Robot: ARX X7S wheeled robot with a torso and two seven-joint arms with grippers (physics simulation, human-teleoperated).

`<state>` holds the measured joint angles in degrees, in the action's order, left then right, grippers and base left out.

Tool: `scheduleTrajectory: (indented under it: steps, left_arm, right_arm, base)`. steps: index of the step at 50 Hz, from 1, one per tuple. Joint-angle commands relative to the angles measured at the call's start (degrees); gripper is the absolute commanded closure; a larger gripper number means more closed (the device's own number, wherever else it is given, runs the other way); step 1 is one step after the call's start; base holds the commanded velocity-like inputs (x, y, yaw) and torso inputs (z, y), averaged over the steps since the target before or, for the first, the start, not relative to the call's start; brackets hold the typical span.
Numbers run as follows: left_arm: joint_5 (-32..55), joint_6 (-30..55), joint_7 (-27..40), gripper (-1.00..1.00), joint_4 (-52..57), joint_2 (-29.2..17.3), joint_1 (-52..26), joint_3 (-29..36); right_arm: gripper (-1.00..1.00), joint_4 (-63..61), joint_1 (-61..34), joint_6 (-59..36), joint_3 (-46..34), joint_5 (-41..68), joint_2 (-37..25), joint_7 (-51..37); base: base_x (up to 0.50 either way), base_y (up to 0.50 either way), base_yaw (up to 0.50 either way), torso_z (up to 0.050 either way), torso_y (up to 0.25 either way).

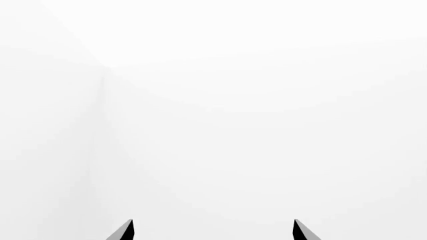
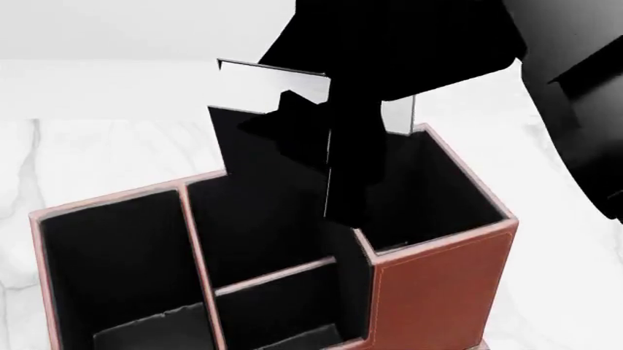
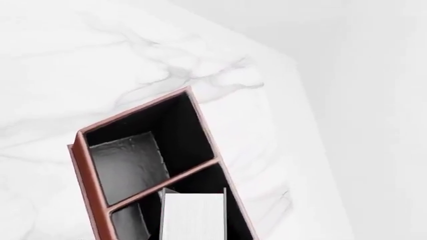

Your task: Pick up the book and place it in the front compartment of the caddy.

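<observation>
- Book (image 2: 277, 138): thin, black-covered, held upright beneath the right claw (image 2: 365, 109) in the head view. The whole book is in the air above the caddy (image 2: 443, 284); its lower part hides part of the pale pink rims.
- Book, right wrist view (image 3: 193, 216): white page edge faces the camera, directly below the claw, over a black-lined cell of the caddy (image 3: 83, 165).
- Which small cell the book is above: cannot be told; the dark arm and black lining merge in the head view.
- Right claw: a black silhouette over the top of the book; it appears to be gripping the book, though the fingers themselves cannot be made out.
- Left claw (image 1: 213, 231): 2 dark fingertips (image 1: 125, 231) set wide apart, released, nothing between them; only a blank white background beyond.
- Caddy: reddish-brown leather, black lining, 4 compartments, standing on a white marble counter (image 2: 78, 157).
- Head view only: the full divider layout and the cut-down outer wall at the near side.
- Right wrist view only: the counter edge (image 3: 293, 100) and 1 large side cell seen to its floor.
</observation>
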<state>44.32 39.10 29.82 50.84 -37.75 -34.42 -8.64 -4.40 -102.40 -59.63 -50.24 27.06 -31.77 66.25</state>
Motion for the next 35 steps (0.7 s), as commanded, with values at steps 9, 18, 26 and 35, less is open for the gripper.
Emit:
scheduleTrajectory:
  steps: [9,18,26,35]
  left_arm:
    - [-0.2,-0.1,-0.6,-1.0,0.2,0.4,0.2,-0.9]
    - [-0.1,0.0,-0.5,-1.0,0.2,0.3,-0.1,-0.5]
    - [0.1,0.2,-0.2,-1.0,0.1,0.2,-0.7,-0.2]
    - [0.2,0.0,-0.1,-1.0,0.1,0.1,-0.7,0.0]
  right_arm:
    - [1.0,31.9,-11.7,25.3,-7.5,-8.2,9.8,20.1]
    - [1.0,43.2,-13.6,33.8,-15.0,-3.8,12.5,23.6]
    - [1.0,60.3,-19.1,49.4,-39.6,16.5,17.6,23.7]
    - [1.0,71.3,-20.2,60.5,-64.7,40.1,23.1,23.7]
  base:
    - [0.0,0.0,0.0,0.0,0.001]
    - [0.0,0.0,0.0,0.0,0.001]
    - [0.0,0.0,0.0,0.0,0.0]
    - [0.0,0.0,0.0,0.0,0.001]
